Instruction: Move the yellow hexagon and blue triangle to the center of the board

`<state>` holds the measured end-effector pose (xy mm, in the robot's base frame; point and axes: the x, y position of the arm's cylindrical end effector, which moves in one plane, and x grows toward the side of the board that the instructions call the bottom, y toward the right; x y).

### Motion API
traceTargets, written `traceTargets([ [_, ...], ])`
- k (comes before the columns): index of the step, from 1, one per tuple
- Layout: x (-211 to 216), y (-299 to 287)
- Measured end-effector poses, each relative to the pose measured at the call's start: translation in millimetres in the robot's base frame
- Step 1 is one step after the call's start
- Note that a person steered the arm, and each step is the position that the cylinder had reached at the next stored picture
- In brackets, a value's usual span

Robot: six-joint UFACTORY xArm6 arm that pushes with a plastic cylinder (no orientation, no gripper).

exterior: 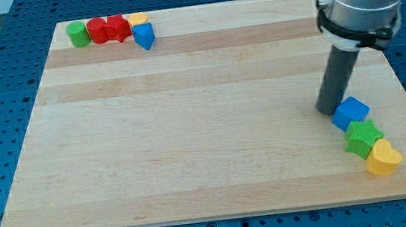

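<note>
The yellow hexagon [137, 20] sits at the view's top left of the wooden board [190, 130], in a row of blocks. The blue triangle [143, 36] touches it just below. My tip [329, 109] rests on the board at the view's right, far from both. It stands just left of a blue cube [350, 112], touching or nearly touching it.
A green cylinder [77, 34] and two red blocks [107, 30] lie left of the yellow hexagon. Below the blue cube lie a green star [363, 139] and a yellow heart-like block [383, 159], close to the board's right edge.
</note>
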<state>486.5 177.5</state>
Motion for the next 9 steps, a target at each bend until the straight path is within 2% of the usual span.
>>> traceTargets([
  [3, 0.7, 15.6],
  [6, -213.1, -92.7],
  [8, -293.3, -205.8],
  [9, -293.2, -246.5],
])
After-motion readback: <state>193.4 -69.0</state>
